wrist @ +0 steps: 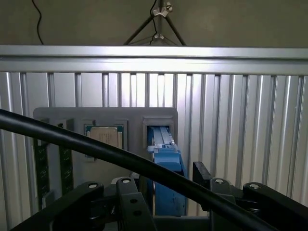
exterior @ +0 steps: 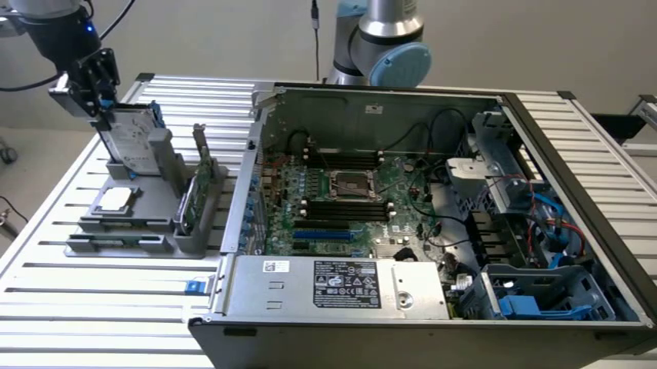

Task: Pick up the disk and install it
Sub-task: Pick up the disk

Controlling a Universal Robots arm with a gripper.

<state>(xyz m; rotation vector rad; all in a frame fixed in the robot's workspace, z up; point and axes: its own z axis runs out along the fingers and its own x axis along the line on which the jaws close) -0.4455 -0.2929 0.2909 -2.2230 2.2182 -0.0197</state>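
The gripper (exterior: 101, 104) is open: its jaws stand apart on either side of the top edge of the disk (exterior: 128, 134), and the wrist view shows a gap between one finger (wrist: 202, 174) and the disk's blue rail. Whether the other finger touches the rail cannot be told. The disk stands upright in a slot of the grey holder (exterior: 154, 223), at the exterior view's left, with its labelled face visible and its lower end seated in the holder. A black cable (wrist: 96, 149) crosses the wrist view in front of the gripper links. On the holder, just beside the disk, lies the square chip (exterior: 115, 198), flat in its recess. The green card (exterior: 202, 165) stands on edge at the holder's side nearest the case (exterior: 267, 115). The holder rests on the slatted metal table (exterior: 61, 307). The case lies open on the same table, beside the holder towards the exterior view's right, with the board (exterior: 349, 192) exposed. A blue bay (exterior: 524, 304) occupies the case's near corner at the exterior view's right.
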